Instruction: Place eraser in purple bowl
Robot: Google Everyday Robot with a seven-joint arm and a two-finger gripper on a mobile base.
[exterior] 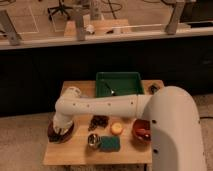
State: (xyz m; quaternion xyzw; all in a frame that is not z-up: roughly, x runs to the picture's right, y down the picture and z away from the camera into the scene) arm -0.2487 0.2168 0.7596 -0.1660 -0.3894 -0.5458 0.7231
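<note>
Eraser is not showing as a separate shape anywhere in the frame; whether it is lying under the arm's end or in the bowl cannot be told. The purple bowl (54, 134) is sitting at the lower left of the frame, on the left edge of the wooden table (75, 155), with only its dark rim peeking out around the arm's end.

The white arm (105, 106) is reaching in from the bulky white body at the lower right, stretching leftward across the middle of the table, bending at a rounded elbow near the table's upper left and dropping down into the bowl. The gripper (62, 129) is hanging directly over the bowl's inside, at or just inside its rim, and what it is touching there cannot be told.

Just right of the bowl, a small dark object (99, 121) is lying on the table. Below it a metal cup (94, 140) is standing beside a teal sponge (111, 144). A small yellow piece (117, 128) is sitting near the table's centre, and an orange bowl (141, 131) is resting to its right, touching the robot's body in the frame. A green tray (119, 83) is lying at the back of the table, above the arm.
</note>
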